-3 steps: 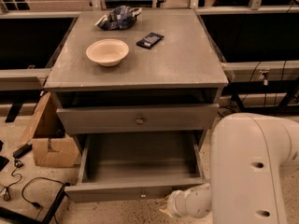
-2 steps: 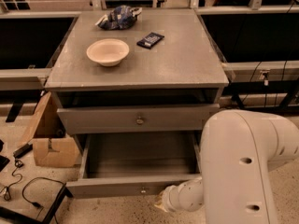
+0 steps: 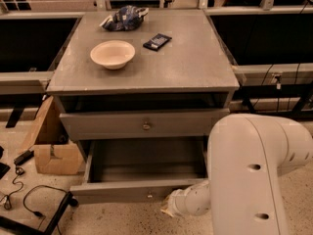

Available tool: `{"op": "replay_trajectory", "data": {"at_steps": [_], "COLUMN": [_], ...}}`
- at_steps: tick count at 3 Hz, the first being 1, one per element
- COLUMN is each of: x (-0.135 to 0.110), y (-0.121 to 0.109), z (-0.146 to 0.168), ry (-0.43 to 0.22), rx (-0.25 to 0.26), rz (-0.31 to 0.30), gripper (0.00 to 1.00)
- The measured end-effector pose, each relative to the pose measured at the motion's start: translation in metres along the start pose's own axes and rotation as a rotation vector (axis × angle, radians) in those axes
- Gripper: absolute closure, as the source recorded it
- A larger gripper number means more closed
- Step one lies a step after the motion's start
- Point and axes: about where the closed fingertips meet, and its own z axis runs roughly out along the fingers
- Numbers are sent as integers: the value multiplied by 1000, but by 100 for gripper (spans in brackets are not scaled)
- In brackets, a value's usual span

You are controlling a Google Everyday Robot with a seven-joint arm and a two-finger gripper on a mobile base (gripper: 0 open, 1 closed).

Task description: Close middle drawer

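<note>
The middle drawer (image 3: 146, 163) stands pulled far out at the bottom of the grey cabinet. Its bare grey inside shows, and its low front panel carries a small round knob (image 3: 149, 196). My gripper (image 3: 167, 208) sits at the end of the white arm (image 3: 254, 175), low against the drawer's front panel, just right of the knob. The arm covers the drawer's right front corner. Above it a taller-fronted grey drawer (image 3: 145, 125) with its own knob is shut.
On the cabinet top (image 3: 195, 58) are a cream bowl (image 3: 112, 54), a dark flat packet (image 3: 157, 41) and a crumpled blue bag (image 3: 123, 17). A cardboard box (image 3: 51, 148) and black cables (image 3: 34, 207) lie on the floor to the left. Dark bins flank the cabinet.
The arm's end has moved a little left, closer to the open drawer's front panel. The drawer itself has moved in a little.
</note>
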Motion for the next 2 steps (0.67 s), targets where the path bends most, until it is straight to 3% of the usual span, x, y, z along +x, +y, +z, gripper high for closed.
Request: {"op": "replay_trajectory", "data": {"at_steps": [2], "x": [-10], "y": [-14], "z": [3], "ry": [1], "rx": [12], "rz": [-16], "gripper": [100]}}
